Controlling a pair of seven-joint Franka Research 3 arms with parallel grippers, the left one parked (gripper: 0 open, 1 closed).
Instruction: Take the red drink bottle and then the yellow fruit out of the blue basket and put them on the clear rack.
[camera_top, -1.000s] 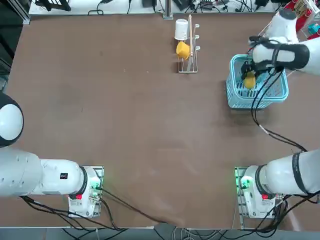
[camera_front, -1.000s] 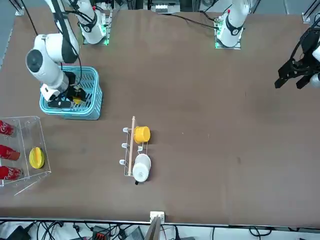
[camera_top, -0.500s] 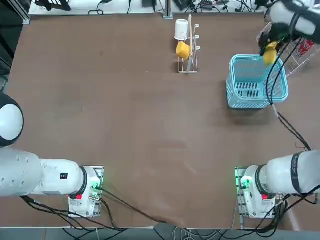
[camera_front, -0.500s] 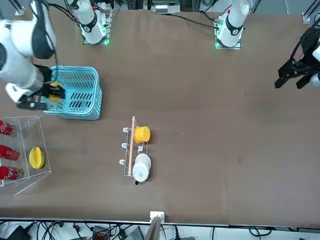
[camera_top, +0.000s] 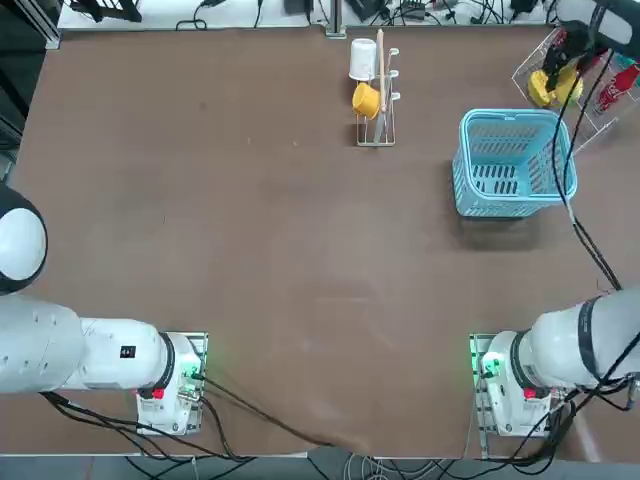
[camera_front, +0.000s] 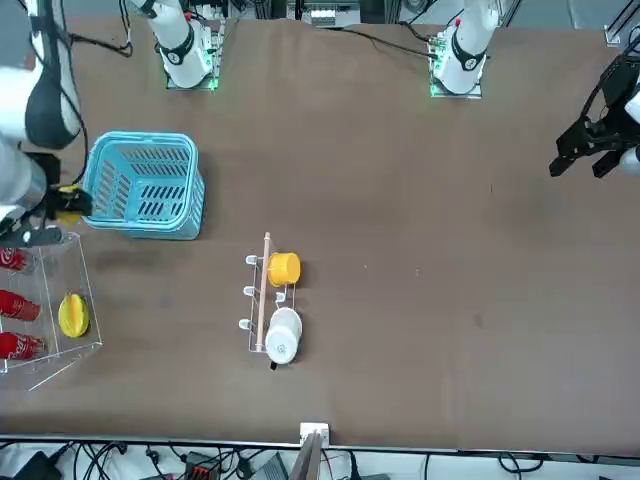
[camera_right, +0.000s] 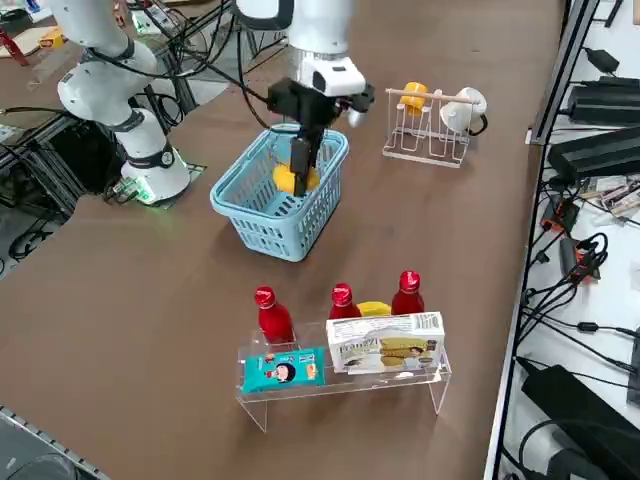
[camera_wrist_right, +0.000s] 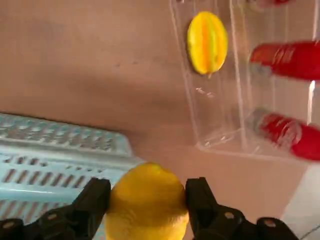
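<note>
Right gripper (camera_wrist_right: 147, 200) clamps the small round yellow fruit (camera_wrist_right: 146, 202), at one o'clock of the light-blue slotted plastic basket (camera_top: 514, 160).

The clear rack (camera_top: 585, 75) ran off the upper right corner of the top view and off the left edge of the front view, so its full width showed only in the right side view. In the wrist view the red drink bottle (camera_wrist_right: 282, 59) was blurred, its label unreadable, and the right gripper (camera_wrist_right: 148, 202) and yellow fruit (camera_wrist_right: 148, 206) were cropped.
</note>
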